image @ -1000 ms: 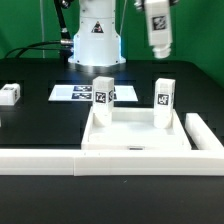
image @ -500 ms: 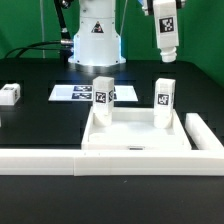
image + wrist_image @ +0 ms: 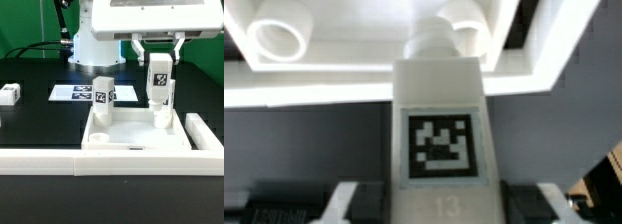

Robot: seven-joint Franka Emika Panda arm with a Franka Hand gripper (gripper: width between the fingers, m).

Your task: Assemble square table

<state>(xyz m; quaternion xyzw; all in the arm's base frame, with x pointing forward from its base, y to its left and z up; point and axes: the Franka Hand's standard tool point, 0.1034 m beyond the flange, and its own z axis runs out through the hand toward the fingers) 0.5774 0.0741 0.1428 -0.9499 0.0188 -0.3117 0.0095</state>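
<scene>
Black matte worktop (image 3: 40,120), green backdrop. The large white square plastic slab (image 3: 135,150) lies rim-up near the front, and a white tagged leg block (image 3: 104,92) stands in each far corner. And down it has come: the claw (image 3: 159,60), part-closed, grips a third boxy leg (image 3: 158,88), which was high overhead a second ago and now hangs upright low over the near corner on the exterior view's right.

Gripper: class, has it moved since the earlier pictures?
Yes. The gripper, shut on a leg, has dropped from high up to lower over the table, which stayed put.
</scene>
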